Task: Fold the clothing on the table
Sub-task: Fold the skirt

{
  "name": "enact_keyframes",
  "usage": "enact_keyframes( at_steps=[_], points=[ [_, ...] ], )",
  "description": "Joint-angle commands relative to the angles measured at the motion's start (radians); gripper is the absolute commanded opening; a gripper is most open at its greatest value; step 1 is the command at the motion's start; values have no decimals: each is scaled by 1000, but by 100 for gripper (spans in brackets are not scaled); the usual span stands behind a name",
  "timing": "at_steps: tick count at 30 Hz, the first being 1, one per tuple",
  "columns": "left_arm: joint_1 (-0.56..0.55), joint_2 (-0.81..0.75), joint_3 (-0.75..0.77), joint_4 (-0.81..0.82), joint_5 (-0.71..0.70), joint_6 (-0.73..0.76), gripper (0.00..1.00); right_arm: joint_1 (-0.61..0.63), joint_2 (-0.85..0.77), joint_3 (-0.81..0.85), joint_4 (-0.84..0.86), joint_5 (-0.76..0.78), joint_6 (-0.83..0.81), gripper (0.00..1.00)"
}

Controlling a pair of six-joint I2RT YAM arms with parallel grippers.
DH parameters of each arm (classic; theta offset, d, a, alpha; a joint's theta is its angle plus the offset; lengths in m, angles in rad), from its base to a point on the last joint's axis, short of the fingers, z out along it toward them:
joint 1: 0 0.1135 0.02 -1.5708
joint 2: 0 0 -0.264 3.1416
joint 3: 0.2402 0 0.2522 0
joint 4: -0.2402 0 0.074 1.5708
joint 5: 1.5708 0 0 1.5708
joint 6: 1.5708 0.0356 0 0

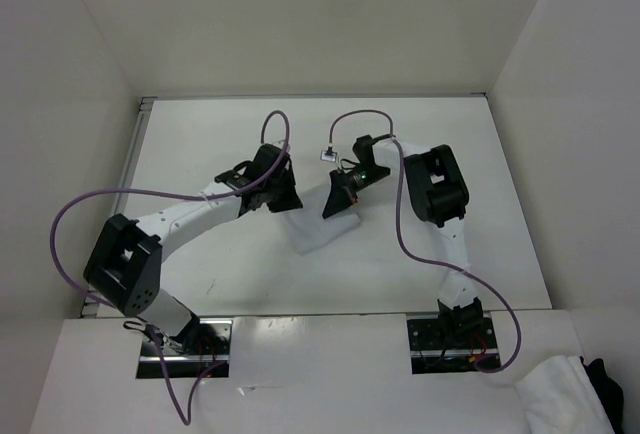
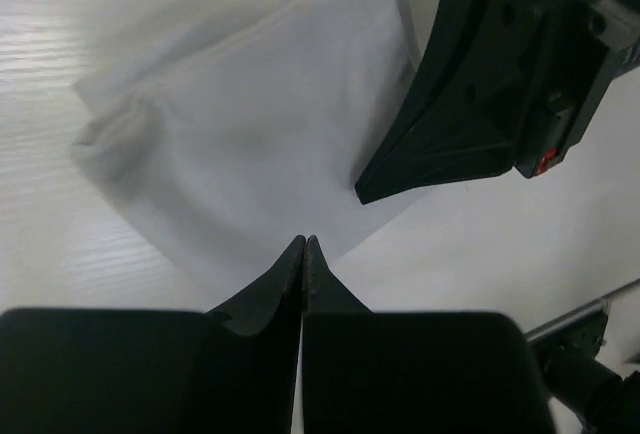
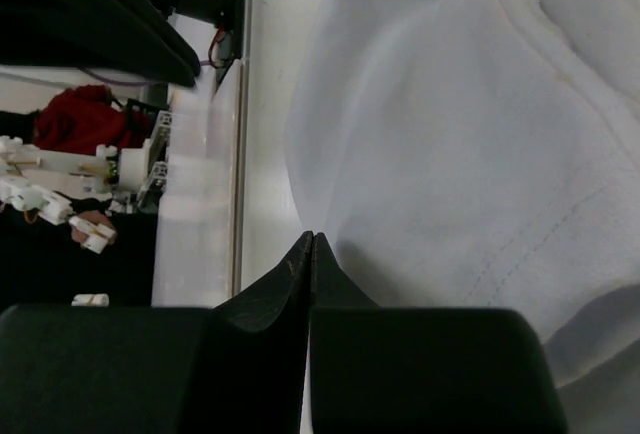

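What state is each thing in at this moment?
clothing: lying rumpled on the table, with raised folds.
left gripper: shut, tips at the clothing's edge; a pinch is unclear.
right gripper: shut, tips at the clothing's edge; a pinch is unclear.
fabric mound: crumpled, apart from both arms.

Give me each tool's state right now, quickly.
Left tool: shut, tips at the edge of the clothing; whether fabric is pinched cannot be told.
Right tool: shut, tips at the clothing's edge; same doubt.
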Motion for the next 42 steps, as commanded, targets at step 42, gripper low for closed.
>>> enact_keyframes(
  at_steps=[42],
  points=[
    [235, 145, -80, 284, 714, 337, 22, -16, -103, 12, 214, 91, 272, 2]
  ],
)
